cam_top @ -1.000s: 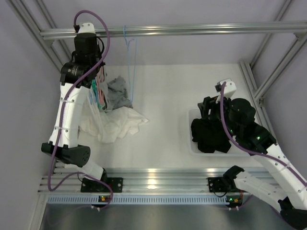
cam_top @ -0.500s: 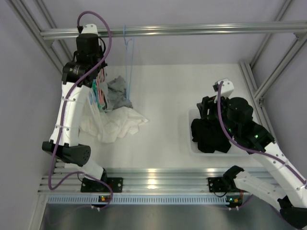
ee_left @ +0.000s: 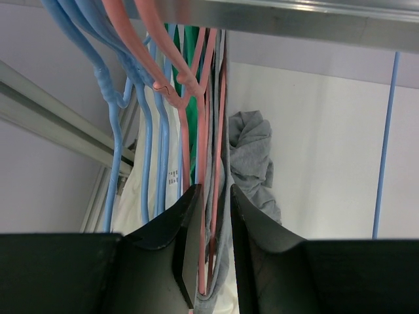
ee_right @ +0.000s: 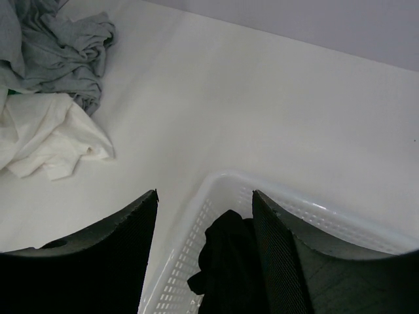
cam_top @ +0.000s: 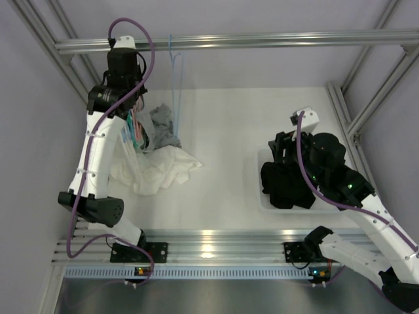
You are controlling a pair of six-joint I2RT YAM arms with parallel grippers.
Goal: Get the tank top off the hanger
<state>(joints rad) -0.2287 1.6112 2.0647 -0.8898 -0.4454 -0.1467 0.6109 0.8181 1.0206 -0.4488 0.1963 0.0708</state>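
Several blue, pink and green hangers (ee_left: 150, 131) hang from the rail at the far left. A grey tank top (cam_top: 163, 125) hangs on a pink hanger (ee_left: 201, 137) and bunches on the table; it also shows in the left wrist view (ee_left: 252, 150). My left gripper (cam_top: 135, 106) is up among the hangers. In the left wrist view my left gripper (ee_left: 215, 191) is part open around the pink hanger's wire, with the grey strap between the jaws. My right gripper (cam_top: 285, 146) is open and empty above the basket; the right wrist view (ee_right: 205, 193) shows the same.
An empty blue hanger (cam_top: 177, 85) hangs from the rail (cam_top: 262, 40) right of the left gripper. A white garment (cam_top: 157, 169) lies heaped under the hangers. A white basket (cam_top: 257, 190) at the right holds black clothes (cam_top: 285, 183).
My left arm has moved only slightly, and the grey tank top looks much the same. My right arm moved slightly left, then stayed still.
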